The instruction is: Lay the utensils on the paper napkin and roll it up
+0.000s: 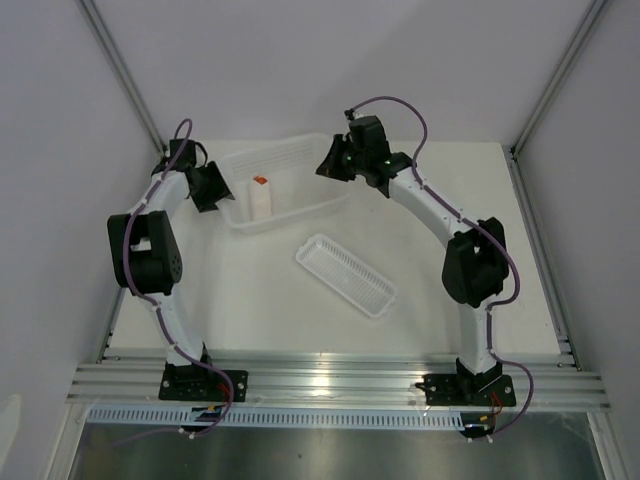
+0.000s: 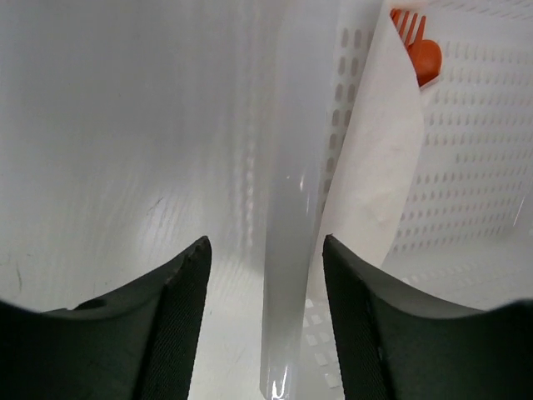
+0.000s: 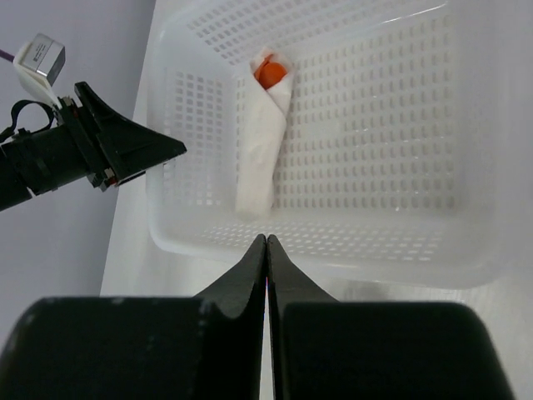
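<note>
Pale walls with metal corner posts close in a white bench (image 1: 250, 310). On it are a large perforated basket (image 1: 300, 212) at the far middle and a small ribbed tray (image 1: 345, 275) nearer the arms, apart from the basket.

The task looks all but finished. The napkin (image 3: 262, 142) is wound into a narrow roll and lies on the basket floor beside its left wall. The orange utensils (image 3: 271, 73) poke out of its far end. No loose cutlery or flat paper shows on the bench, so I judge that little is left beyond drawing the arms back.

The left jaws stand apart and hold nothing, poised at the basket's left wall. The right jaws are pressed together and empty, and hang above the basket's other end.

Some things stay unclear. The roll covers the handles, so the pieces cannot be counted; only fork tines and a rounded orange part show. Whether the loose edge of the paper is tucked under cannot be made out. In the left wrist view the basket wall is a close blur, and I cannot tell whether either finger touches it.
</note>
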